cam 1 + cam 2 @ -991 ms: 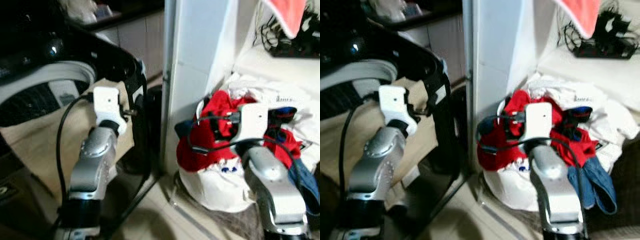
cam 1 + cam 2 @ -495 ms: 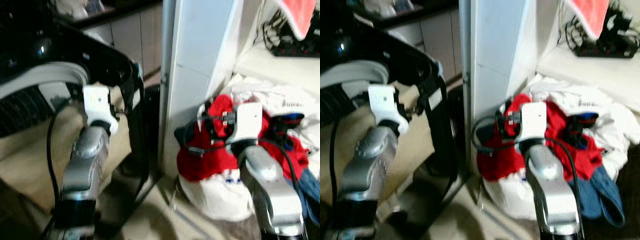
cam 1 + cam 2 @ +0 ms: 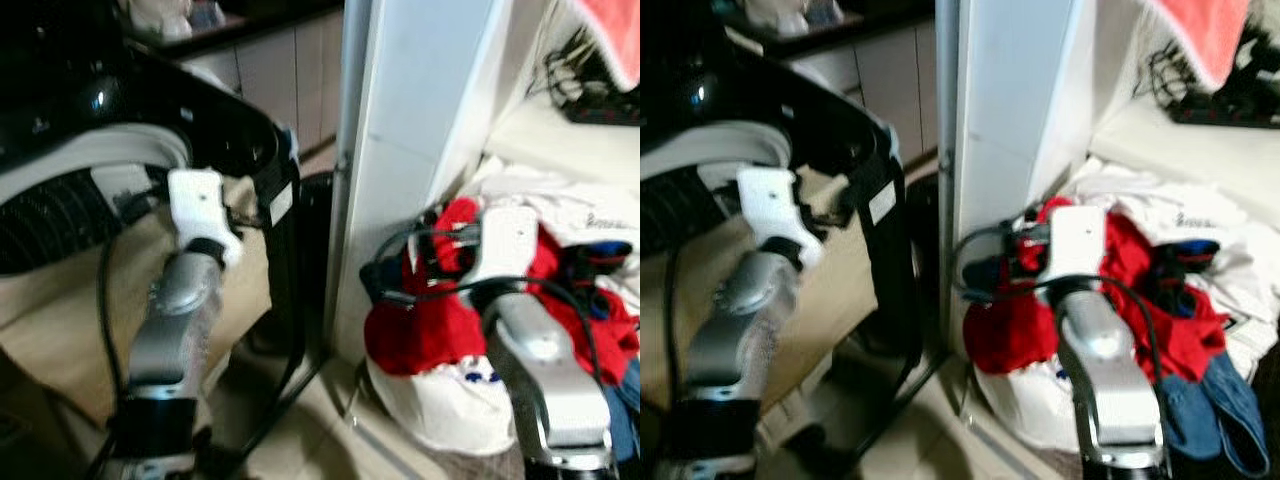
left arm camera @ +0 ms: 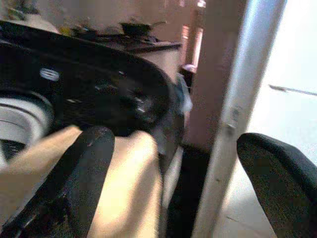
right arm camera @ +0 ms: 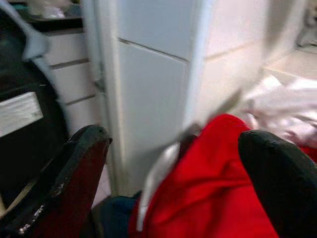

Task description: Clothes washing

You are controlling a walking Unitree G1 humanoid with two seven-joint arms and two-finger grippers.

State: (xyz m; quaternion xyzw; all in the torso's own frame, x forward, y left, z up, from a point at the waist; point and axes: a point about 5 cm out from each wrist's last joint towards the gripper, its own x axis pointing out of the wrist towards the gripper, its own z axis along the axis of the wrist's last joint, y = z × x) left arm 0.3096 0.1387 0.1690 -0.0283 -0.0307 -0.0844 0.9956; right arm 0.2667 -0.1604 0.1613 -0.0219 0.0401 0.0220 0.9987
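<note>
Step in hand: picking a garment off the laundry pile for the washing machine, as far as I can judge; nothing is grasped yet.

Laundry pile (image 3: pixel 1200 260): a heap of red, white and blue clothes on a raised support at the robot's right, against the white wall panel (image 3: pixel 1010 150).

Red garment (image 5: pixel 218 193): on top of the pile at its near side, with white cloth (image 5: pixel 292 106) behind it and a blue piece (image 3: pixel 1210 410) lower down at the pile's right edge.

Washing machine (image 3: pixel 90 130): dark, at the robot's left, with its grey door ring (image 3: pixel 80 160) facing the robot; a beige cloth (image 3: pixel 60 310) hangs down over its front.

Right gripper (image 5: pixel 183 163): 2 fingers wide apart, holding nothing, hanging just above the red garment near the wall panel.

Left gripper (image 4: pixel 173 168): fingers apart and empty, held up in front of the washing machine, near the dark curved frame (image 3: pixel 270 170).

How to do it well: lower the right gripper straight onto a raised fold of the red garment so both fingers pass either side of the cloth, then close fully before lifting.

Watch for: the black cable (image 3: pixel 990 260) looping off the right wrist lies close to the cloth and could get pinched with it.

Also: lift slowly, since neighbouring pieces may drag up with the red one.

Blur: the head views are soft, so fine folds cannot be made out.
</note>
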